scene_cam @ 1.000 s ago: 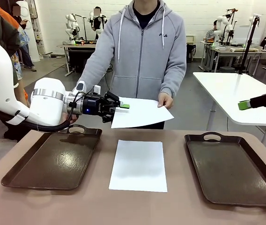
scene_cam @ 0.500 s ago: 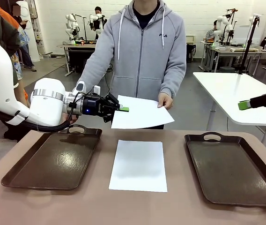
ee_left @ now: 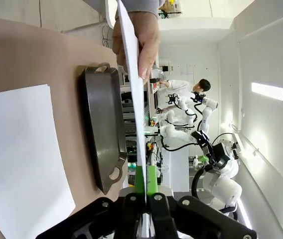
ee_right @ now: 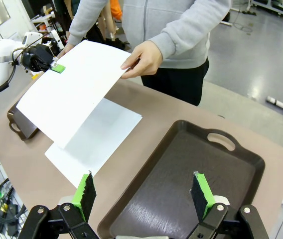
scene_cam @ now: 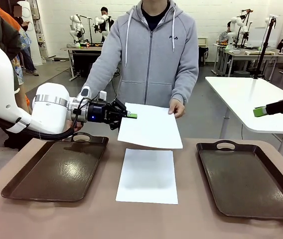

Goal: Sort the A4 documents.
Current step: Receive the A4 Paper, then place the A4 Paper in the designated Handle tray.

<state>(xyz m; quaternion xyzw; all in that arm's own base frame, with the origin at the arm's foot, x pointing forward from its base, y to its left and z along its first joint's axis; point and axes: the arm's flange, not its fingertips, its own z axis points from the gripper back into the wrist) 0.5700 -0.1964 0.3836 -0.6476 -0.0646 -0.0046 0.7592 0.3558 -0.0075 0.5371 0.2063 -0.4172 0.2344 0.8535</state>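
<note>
Paper first: two white sheets in play. The held sheet point(scene_cam: 149, 127) is up in the air over the far middle of the table point(scene_cam: 131, 219), roughly level w/ its near edge sagging. The left gripper point(scene_cam: 131, 115) has it by the left corner, jaws clamped tight on the paper. In the left wrist view the green pads point(ee_left: 140, 179) sit either side of the sheet, seen edge-on. The opp. corner is at the person's hand point(scene_cam: 176, 106), fingers on it, so this is a handover w/ both ends held. Can't tell if the person is letting go. The flat sheet point(scene_cam: 147, 175) lies on the table btwn the two trays, touching neither.

Left tray point(scene_cam: 57, 169) and right tray point(scene_cam: 246, 179) are both bare, no paper in either. The right gripper point(scene_cam: 259, 111) hangs off to the right, well above table level, jaws wide apart w/ nothing btwn them. The right wrist view looks down past its fingers at the right tray.

Progress, my read: early. Nothing is sorted, i.e. zero sheets in a tray. Step in hand is taking the held sheet from the person.

Left to do:
- The hand's release.
- Carry the sheet to whichever tray it belongs in. Can't tell which, as both sheets look blank.
- Lay it flat.
- Deal w/ the flat sheet, plus any more handed over.

Watch pt: thin paper held by one corner will prob. flop once the hand lets go.
</note>
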